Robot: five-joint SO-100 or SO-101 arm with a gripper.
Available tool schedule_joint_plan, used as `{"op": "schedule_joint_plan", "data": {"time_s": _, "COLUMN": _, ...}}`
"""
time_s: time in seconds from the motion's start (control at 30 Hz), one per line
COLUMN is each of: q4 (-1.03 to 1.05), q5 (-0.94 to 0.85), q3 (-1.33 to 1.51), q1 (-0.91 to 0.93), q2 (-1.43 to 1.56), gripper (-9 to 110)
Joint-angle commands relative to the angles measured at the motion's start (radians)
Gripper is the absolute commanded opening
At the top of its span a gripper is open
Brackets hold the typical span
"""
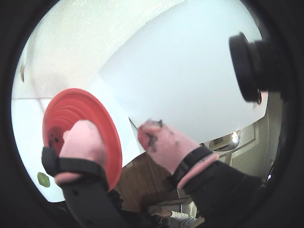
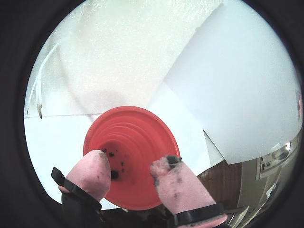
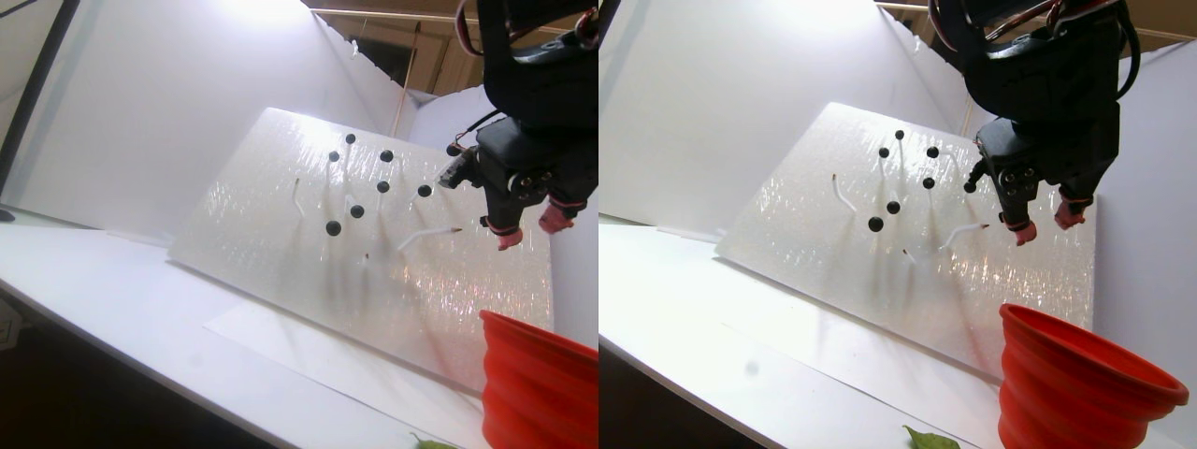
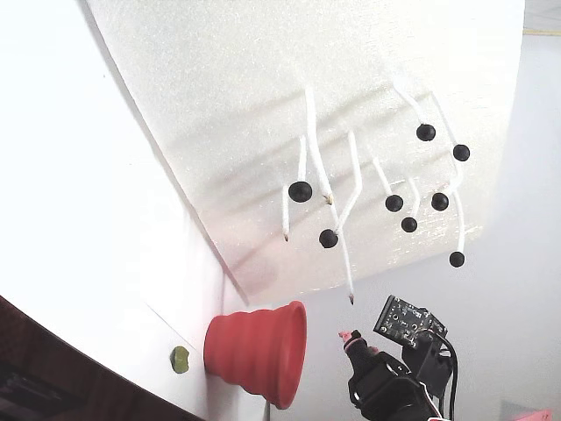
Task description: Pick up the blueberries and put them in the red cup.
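Note:
Several blueberries (image 4: 301, 190), glossy black balls on thin white stems, stick out of the tilted white foam board (image 4: 219, 105); the stereo pair view shows them too (image 3: 333, 227). The red cup (image 2: 142, 142) stands below the board, also seen in the stereo pair view (image 3: 538, 383). At least one black ball (image 2: 114, 174) lies on its bottom among dark specks. My gripper (image 2: 129, 161) hangs above the cup mouth and is open, with nothing between its pink, dark-smudged fingertips (image 2: 166, 166). In the other wrist view the gripper (image 1: 115, 127) sits beside the cup (image 1: 71, 109).
A small yellow-green blob (image 4: 180, 360) lies on the white table near the cup. White walls (image 3: 168, 94) stand behind and beside the board. A black camera lens (image 1: 247, 66) juts into a wrist view. The table edge (image 3: 140, 365) drops off in front.

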Motion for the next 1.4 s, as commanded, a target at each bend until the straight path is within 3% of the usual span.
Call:
{"op": "schedule_joint_plan", "data": {"time_s": 0.0, "q4": 0.005, "q5": 0.008, "q3": -0.009, "q1": -0.005, "q2": 0.158, "gripper": 17}}
{"op": "schedule_joint_plan", "data": {"time_s": 1.37, "q4": 0.063, "q5": 0.044, "q3": 0.075, "q1": -0.124, "q2": 0.393, "gripper": 16}}
